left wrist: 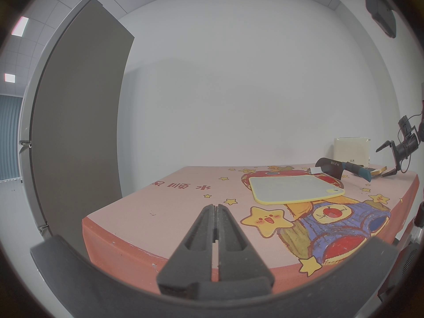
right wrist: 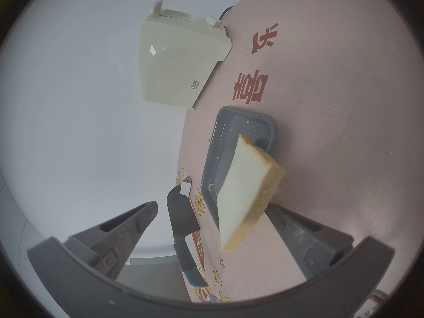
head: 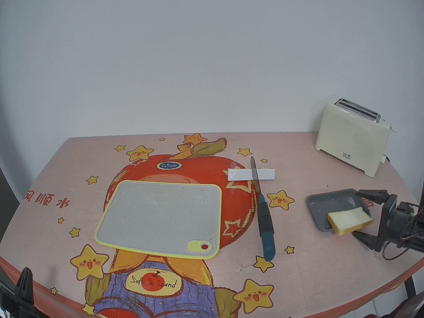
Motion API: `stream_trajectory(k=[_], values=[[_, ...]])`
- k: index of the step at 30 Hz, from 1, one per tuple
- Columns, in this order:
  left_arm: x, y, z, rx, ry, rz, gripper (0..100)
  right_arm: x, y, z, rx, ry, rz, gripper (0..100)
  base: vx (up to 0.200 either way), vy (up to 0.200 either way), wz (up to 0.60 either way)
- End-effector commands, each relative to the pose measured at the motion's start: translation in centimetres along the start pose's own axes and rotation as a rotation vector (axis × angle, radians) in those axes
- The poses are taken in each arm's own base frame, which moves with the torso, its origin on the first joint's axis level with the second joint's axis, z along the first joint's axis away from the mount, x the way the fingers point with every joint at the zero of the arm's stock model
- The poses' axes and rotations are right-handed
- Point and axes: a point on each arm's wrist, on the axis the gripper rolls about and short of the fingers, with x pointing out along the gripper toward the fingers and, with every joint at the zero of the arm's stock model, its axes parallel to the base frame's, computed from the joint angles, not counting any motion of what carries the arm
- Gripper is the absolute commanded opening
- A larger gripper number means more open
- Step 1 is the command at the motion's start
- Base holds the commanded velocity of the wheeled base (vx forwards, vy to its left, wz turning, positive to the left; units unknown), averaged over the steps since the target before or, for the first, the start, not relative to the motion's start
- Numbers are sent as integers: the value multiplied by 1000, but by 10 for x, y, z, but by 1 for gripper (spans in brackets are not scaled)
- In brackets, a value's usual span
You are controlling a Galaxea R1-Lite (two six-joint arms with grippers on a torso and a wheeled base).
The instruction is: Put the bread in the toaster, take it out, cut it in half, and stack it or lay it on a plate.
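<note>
Currently, bread (head: 350, 220): one slice, tilted, its far end on the grey plate (head: 329, 202), its near end hanging over the plate's rim toward the right gripper (head: 358, 215).
Right gripper state: jaws wide apart, one finger on each side of the slice; cannot tell whether either finger touches it.
Risk 1: the fingers closing unevenly would likely shove the slice along the rim or tip it onto the table (head: 309, 261), since it only leans there.
Risk 2: soft crumb, so a hard clamp probably dents or tears it.
Risk 3: the slots in the toaster (head: 353, 142) are narrow; a slice held crooked would catch on the top edge.
Toaster: behind the plate, near the table's far right edge, well apart from the bread.
Knife (head: 264, 217): lies between plate and cutting board (head: 161, 217), blade across a white strip (head: 251, 174); it sits in the path of any later carry to the board.
Left gripper (left wrist: 215, 208): fingers pressed together, holding nothing, low off the table's near left corner.
</note>
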Motion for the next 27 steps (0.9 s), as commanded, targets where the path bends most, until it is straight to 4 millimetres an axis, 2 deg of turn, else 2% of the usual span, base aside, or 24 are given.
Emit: stream_trajectory(k=[1, 6, 7, 13, 27], values=[[1, 0, -5, 0, 15, 0, 0, 1, -2, 0, 4, 3, -12, 100, 0, 0, 0], [1, 0, -5, 0, 16, 0, 0, 5, -5, 0, 29, 8, -36, 100, 0, 0, 0], [1, 0, -5, 0, 16, 0, 0, 5, -6, 0, 30, 9, -39, 0, 0, 0, 0], [1, 0, -5, 0, 16, 0, 0, 5, -12, -1, 37, 14, -62, 0, 0, 0, 0], [1, 0, -5, 0, 16, 0, 0, 4, -11, -2, 34, 11, -57, 0, 0, 0, 0]])
